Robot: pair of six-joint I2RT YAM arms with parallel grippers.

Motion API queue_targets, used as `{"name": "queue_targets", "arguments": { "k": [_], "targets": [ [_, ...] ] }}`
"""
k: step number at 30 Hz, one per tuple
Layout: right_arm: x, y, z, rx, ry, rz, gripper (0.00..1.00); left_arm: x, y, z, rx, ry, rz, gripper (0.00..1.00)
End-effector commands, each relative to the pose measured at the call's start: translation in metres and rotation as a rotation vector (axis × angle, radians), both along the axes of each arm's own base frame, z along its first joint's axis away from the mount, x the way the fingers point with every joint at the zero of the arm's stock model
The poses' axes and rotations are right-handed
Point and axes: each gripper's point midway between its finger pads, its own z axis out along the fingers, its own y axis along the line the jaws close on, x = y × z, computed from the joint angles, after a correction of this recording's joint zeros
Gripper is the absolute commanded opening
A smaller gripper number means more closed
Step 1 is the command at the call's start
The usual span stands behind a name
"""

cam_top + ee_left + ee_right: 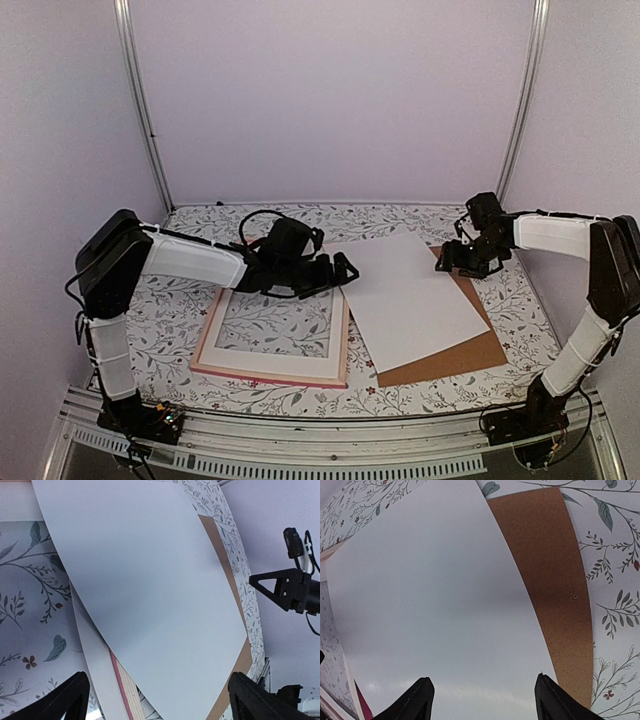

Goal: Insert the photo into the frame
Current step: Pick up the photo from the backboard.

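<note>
We see the photo [415, 300] lying with a plain white side up in the middle-right of the desk [160, 310], so none of its print shows. It rests slantwise on a brown hardboard backing [462, 355], which sticks out along its right and near edges. The photo's left edge reaches the right border of the frame [270, 373]. In the left wrist view that edge seems to lie just over the border. The pink frame sits flat at the left of the desk. A white mat board [214, 335] lies on it, and the flowered desk cover shows through the mat's window. Our left hand [340, 275] hangs low over the far right corner of the frame, beside the photo's left corner. Its fingers [67, 702] are spread wide and hold nothing. Our right hand [446, 262] is at the photo's far right corner, above the sheet and the backing. From its own camera the two fingers [415, 700] stand apart with the white sheet beneath them and nothing pinched between, so we read it as open. The photo is not in the frame yet.
</note>
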Motion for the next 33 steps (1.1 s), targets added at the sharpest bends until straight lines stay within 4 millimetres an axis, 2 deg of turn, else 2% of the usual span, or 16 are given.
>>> {"name": "queue_targets", "arguments": {
  "k": [1, 8, 14, 24, 33],
  "targets": [
    [0.021, -0.002, 0.011, 0.104, -0.088, 0.042, 0.74, 0.014, 0.002, -0.003, 0.042, -0.03, -0.023, 0.99],
    [0.029, -0.012, -0.022, 0.14, -0.038, 0.038, 0.75, 0.03, 0.011, -0.01, 0.08, -0.042, -0.014, 0.96],
    [0.018, -0.014, -0.041, 0.14, -0.002, 0.035, 0.75, 0.042, 0.012, -0.021, 0.094, -0.029, -0.022, 0.95],
    [-0.009, -0.014, -0.051, 0.17, 0.017, 0.03, 0.73, 0.058, 0.004, -0.029, 0.088, -0.027, -0.035, 0.92],
    [-0.03, -0.003, -0.045, 0.267, 0.017, 0.029, 0.71, 0.066, 0.01, -0.037, 0.094, 0.004, -0.006, 0.89]
  ]
}}
